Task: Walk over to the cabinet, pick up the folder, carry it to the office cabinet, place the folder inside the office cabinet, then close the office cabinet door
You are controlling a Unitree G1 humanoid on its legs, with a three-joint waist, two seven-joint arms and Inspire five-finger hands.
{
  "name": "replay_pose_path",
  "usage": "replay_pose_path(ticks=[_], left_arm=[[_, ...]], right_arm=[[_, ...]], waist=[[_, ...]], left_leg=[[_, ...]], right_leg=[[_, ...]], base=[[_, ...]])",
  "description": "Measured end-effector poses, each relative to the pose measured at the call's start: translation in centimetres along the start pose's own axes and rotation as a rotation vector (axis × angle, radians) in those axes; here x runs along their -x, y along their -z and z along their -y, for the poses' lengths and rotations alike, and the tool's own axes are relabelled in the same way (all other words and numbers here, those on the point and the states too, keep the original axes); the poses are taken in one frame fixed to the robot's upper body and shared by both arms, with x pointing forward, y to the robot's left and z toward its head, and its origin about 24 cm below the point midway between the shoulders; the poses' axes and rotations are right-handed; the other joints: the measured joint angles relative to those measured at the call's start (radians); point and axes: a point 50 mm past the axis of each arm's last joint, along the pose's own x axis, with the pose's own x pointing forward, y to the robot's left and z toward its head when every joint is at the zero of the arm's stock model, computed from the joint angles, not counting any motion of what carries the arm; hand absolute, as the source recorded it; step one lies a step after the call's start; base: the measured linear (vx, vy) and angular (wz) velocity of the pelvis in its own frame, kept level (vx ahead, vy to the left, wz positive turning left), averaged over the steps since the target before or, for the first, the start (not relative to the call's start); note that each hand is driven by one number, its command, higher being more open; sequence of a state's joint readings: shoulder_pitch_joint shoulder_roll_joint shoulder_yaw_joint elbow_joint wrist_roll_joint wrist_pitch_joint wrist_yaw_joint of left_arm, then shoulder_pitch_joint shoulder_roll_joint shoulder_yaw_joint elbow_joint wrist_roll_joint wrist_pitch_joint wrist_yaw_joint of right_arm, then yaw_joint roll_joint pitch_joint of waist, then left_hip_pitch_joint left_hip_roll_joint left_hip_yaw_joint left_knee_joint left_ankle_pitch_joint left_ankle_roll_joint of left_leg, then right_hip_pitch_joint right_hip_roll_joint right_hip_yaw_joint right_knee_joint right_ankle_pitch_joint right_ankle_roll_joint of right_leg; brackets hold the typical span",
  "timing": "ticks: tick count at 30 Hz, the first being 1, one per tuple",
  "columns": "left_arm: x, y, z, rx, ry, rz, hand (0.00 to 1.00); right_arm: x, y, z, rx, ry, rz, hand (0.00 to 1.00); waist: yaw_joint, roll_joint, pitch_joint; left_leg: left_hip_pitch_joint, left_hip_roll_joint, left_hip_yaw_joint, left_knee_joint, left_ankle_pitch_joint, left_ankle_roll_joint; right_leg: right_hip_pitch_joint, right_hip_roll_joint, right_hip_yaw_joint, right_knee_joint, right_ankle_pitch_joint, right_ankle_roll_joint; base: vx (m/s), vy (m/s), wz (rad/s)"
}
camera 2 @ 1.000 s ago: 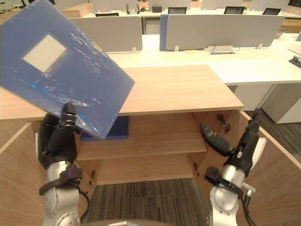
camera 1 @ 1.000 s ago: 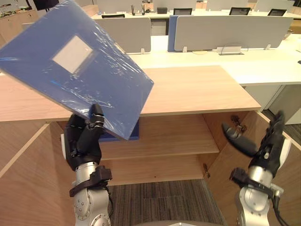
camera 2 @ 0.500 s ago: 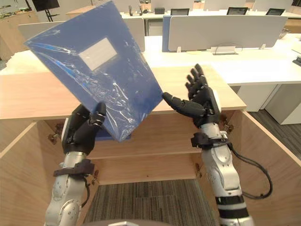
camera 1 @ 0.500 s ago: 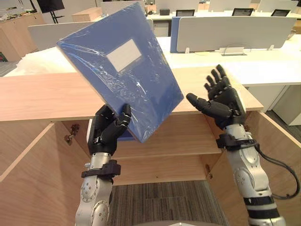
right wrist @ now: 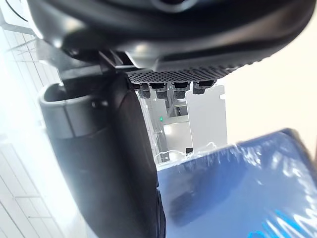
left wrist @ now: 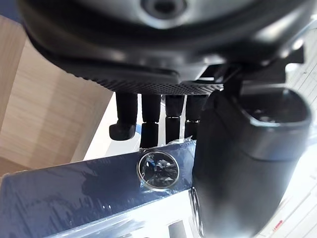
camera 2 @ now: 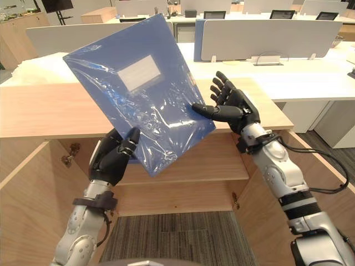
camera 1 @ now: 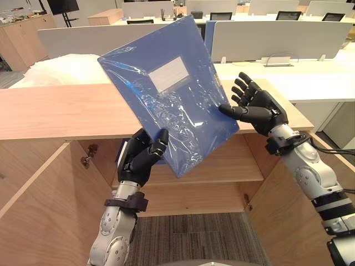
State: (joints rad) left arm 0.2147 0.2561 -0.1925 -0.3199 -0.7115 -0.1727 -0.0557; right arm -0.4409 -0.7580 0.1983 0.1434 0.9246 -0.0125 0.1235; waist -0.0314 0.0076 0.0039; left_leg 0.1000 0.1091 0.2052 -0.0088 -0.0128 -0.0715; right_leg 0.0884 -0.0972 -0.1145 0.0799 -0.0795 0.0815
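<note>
**Q:** What does the scene show, from left to right?

**A:** A wooden office cabinet (camera 1: 55,111) stands open, seen from above. Its left door (camera 1: 33,205) swings out toward the viewer. In front of the cabinet's opening, toward its left side, the robot's left hand (camera 1: 140,162) is raised. It grips the lowest corner of a blue folder (camera 1: 183,122), with the thumb pressed on the front face and the fingers curled behind.

**Q:** Where is the folder?

**A:** It is in the air in front of the cabinet, and its upper part reaches above the cabinet's top. It is tilted with one corner pointing down. It is wrapped in shiny clear film (camera 2: 161,127) and has a pale label (camera 1: 169,73) near its upper edge. It is not inside the cabinet.

**Q:** And further right?

**A:** The right hand (camera 1: 260,111) is level with the cabinet's top, at the folder's right edge. Its fingers are straight and fanned wide, and only its thumb tip rests on the folder. Below it, the cabinet's inner shelf (camera 1: 227,166) holds another blue folder on its left part. The right door (camera 2: 255,227) also stands open. Behind the cabinet are white desks (camera 1: 316,77) with grey divider screens (camera 1: 277,39).
</note>
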Motion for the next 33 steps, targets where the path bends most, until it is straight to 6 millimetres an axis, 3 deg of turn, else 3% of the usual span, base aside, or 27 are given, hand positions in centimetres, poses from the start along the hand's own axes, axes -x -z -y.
replay_pose_path(ticks=[5,20,21,27,28,33], left_arm=[[0.0,0.0,0.1,0.002,0.030,-0.019,0.00],[-1.2,-1.6,-0.3,-0.133,0.138,-0.032,0.00],[-1.3,-1.7,-0.1,-0.133,0.157,-0.029,0.00],[-1.6,-2.2,0.3,-0.154,0.210,-0.003,0.00],[-1.6,-2.3,0.2,-0.149,0.210,-0.003,1.00],[-1.5,-1.8,-1.2,-0.132,0.211,-0.056,1.00]], right_arm=[[-0.6,-1.2,0.5,0.081,-0.059,-0.027,1.00],[-1.0,-2.1,-1.4,0.146,-0.356,-0.192,1.00],[-1.0,-2.1,-1.8,0.134,-0.378,-0.194,0.00],[-1.0,-2.4,-1.7,0.085,-0.374,-0.181,0.00],[-1.0,-2.4,-1.7,0.083,-0.379,-0.180,0.00],[-0.9,-2.5,-1.9,0.064,-0.410,-0.177,0.00]], waist=[[-0.003,-0.007,0.004],[0.010,-0.022,0.001],[0.012,-0.024,0.000],[0.023,-0.031,-0.008],[0.023,-0.030,-0.009],[0.021,-0.030,-0.012]], left_leg=[[0.000,-0.008,0.003,-0.003,0.004,0.006],[-0.009,-0.010,0.009,-0.006,0.015,0.010],[-0.010,-0.010,0.008,-0.006,0.015,0.010],[-0.009,-0.011,0.005,-0.009,0.020,0.008],[-0.009,-0.011,0.005,-0.009,0.020,0.008],[-0.009,-0.011,0.005,-0.009,0.021,0.007]], right_leg=[[-0.001,-0.007,0.003,-0.006,0.010,0.004],[-0.003,-0.007,0.008,-0.033,0.037,0.004],[-0.003,-0.007,0.007,-0.033,0.037,0.004],[-0.002,-0.008,0.004,-0.033,0.037,0.004],[-0.002,-0.008,0.004,-0.033,0.037,0.004],[-0.003,-0.007,0.005,-0.033,0.038,0.002]], base=[[-0.05,0.040,-0.02],[-0.02,0.011,-0.02],[0.00,0.000,0.00],[0.00,0.000,0.00],[0.00,0.000,0.00],[0.00,0.000,0.00]])
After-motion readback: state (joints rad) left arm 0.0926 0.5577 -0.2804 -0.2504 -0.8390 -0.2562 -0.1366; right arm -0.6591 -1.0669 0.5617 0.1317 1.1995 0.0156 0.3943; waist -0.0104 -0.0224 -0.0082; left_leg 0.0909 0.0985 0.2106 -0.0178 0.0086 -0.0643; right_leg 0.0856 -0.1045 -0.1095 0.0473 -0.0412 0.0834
